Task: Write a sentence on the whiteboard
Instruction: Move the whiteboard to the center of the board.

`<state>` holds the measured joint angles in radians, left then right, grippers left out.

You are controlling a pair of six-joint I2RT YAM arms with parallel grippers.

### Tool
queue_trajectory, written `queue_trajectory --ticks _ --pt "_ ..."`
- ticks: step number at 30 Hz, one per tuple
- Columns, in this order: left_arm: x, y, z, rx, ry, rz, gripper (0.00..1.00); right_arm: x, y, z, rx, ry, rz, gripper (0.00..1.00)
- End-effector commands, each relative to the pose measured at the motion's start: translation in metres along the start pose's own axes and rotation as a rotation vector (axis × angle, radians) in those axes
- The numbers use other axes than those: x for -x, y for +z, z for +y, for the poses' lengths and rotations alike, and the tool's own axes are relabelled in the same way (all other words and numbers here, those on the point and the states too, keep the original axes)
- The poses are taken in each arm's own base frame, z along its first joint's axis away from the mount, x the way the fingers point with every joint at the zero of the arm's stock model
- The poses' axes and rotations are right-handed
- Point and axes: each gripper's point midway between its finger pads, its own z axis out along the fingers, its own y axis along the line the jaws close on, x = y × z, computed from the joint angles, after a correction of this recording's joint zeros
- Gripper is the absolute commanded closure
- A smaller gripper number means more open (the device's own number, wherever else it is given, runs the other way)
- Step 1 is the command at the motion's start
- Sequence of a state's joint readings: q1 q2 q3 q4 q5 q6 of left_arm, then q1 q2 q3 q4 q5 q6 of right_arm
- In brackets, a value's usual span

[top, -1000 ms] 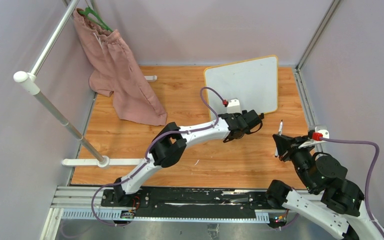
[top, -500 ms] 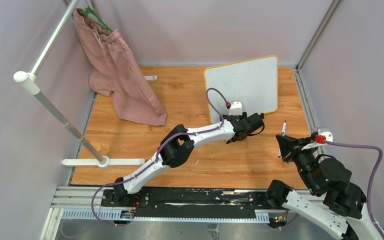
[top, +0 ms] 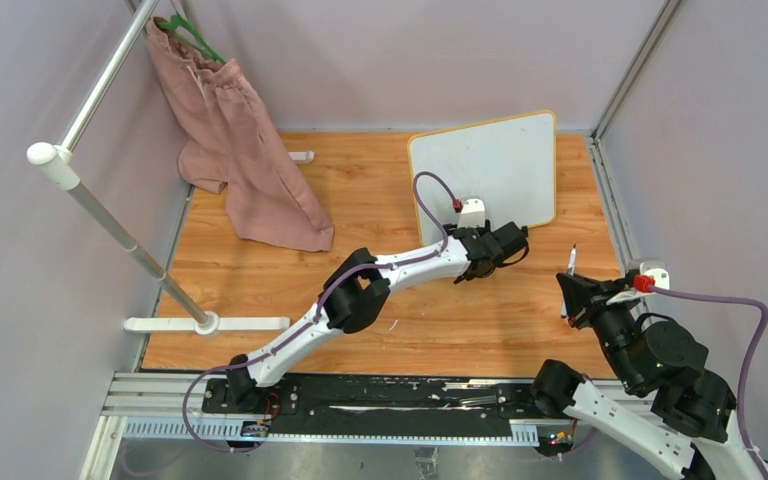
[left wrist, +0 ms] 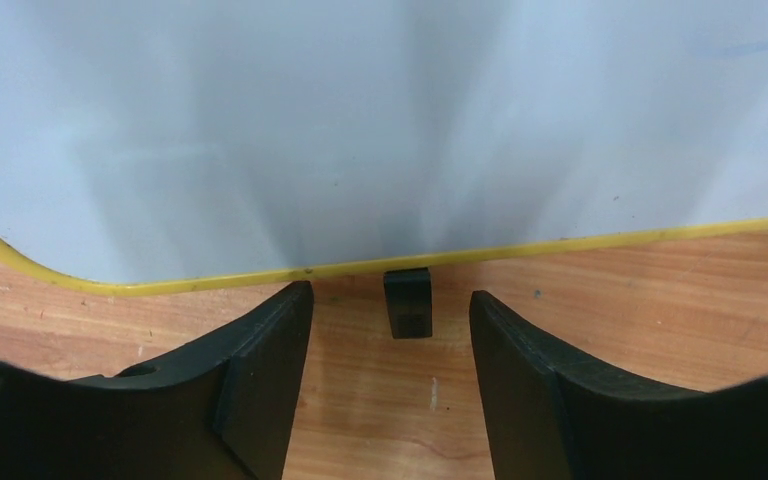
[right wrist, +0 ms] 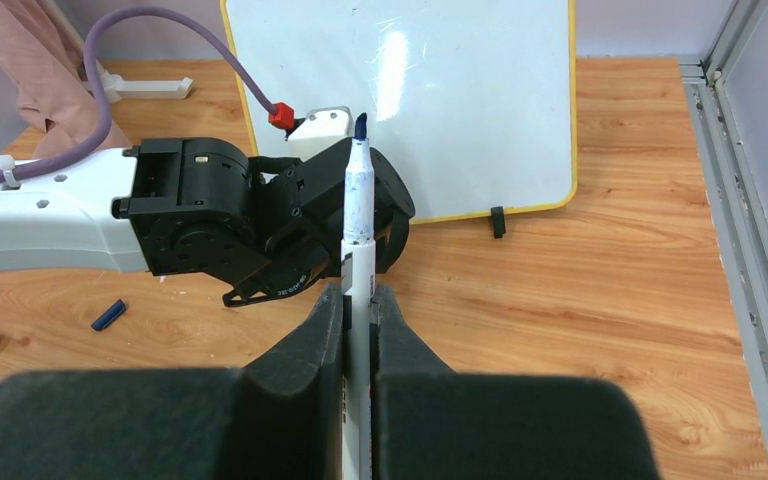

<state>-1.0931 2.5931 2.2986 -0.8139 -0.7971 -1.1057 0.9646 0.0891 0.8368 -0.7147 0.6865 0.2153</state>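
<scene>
— Wooden table [top: 440, 330] with grey walls around it, this is the place. Where is the whiteboard?

— The whiteboard [top: 485, 165] stands at the far side of the table, right of the middle, on its lower edge with the yellow frame. One black foot [left wrist: 407, 302] under this edge rests on the wood.

— And the left tool?

— The left tool [top: 516, 240] is just in front of the lower edge of the board. Its two jaws stand apart and hold nothing. In the left wrist view the black foot appears between them, a little beyond the tips, and I see no contact.

— Is something written?

— I see only one faint blue stroke [left wrist: 747, 46] near the upper right of that view. Words I cannot read.

— How is the right tool?

— The right tool [right wrist: 360, 300] is near the right edge of the table, apart from the board. Its jaws are closed on a marker [right wrist: 358, 200], which stands upright with its dark blue tip on top.

— Other things?

— A pink garment [top: 245, 150] hangs on a green hanger [top: 195, 35] at the far left, and its lower part lies on the table. A small blue piece [right wrist: 108, 314] lies on the wood near the left arm.
</scene>
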Motion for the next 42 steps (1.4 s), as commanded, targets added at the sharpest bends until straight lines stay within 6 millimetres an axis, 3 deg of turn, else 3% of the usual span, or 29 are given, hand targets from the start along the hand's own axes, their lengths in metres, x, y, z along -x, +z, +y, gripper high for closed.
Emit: queue_trajectory --ticks 1,22,29,34,42 --pt "0.015 0.008 0.001 0.023 -0.014 -0.073 0.38 0.002 -0.004 -0.01 -0.03 -0.014 -0.013 1.0" --pt "0.019 0.016 0.011 0.032 -0.001 -0.089 0.65 -0.004 -0.001 -0.008 -0.037 -0.028 0.006 1.0" --pt "0.014 0.015 0.026 0.055 0.002 -0.087 0.84 -0.006 0.0 -0.007 -0.034 -0.026 0.012 1.0" --pt "0.012 0.013 0.047 0.087 0.013 -0.091 1.0 -0.008 0.002 -0.006 -0.033 -0.031 0.022 1.0" --pt "0.008 0.007 0.102 0.151 -0.016 -0.079 1.0 -0.017 0.009 0.002 -0.027 -0.042 0.052 1.0"
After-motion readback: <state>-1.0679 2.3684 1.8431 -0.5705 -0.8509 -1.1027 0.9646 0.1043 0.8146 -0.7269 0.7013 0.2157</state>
